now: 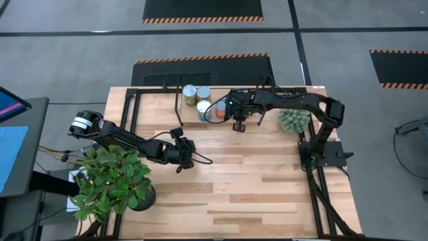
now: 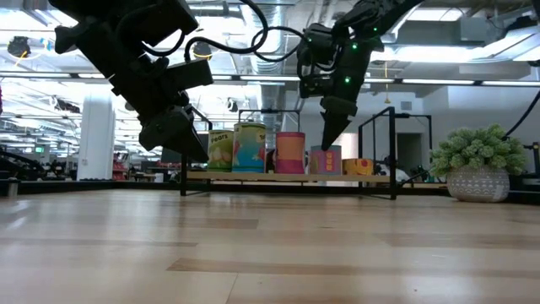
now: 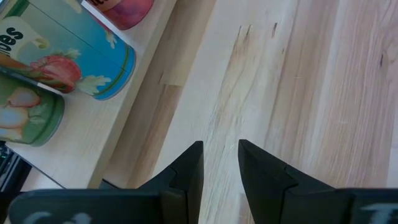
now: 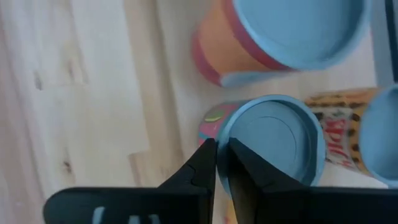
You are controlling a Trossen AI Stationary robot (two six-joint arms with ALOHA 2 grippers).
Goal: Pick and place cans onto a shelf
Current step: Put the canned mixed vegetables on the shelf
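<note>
Cans: several stood upright in a close row on the shelf (image 1: 221,119): a green can (image 2: 220,149), a teal can (image 2: 249,148), a pink-and-orange can (image 2: 290,153), a small can with a blue lid (image 4: 273,140) and a yellow can (image 2: 359,166) lying low.
Shelf: sat at the far edge of the desk (image 1: 254,181), between the two arms.
Right tool (image 4: 222,163): hovered over the shelf's front edge, just beside the small can with a blue lid, fingers nearly together and holding nothing.
Left tool (image 3: 220,165): hung over bare desk in front of the shelf, fingers slightly apart, empty.
Risk: the right tool was so near the row that it could tip or push a can.
Hidden: the full can count; the row overlapped itself in the low view.
Other: a leafy plant (image 1: 110,181) and a small potted plant (image 1: 294,120) flanked the shelf.
</note>
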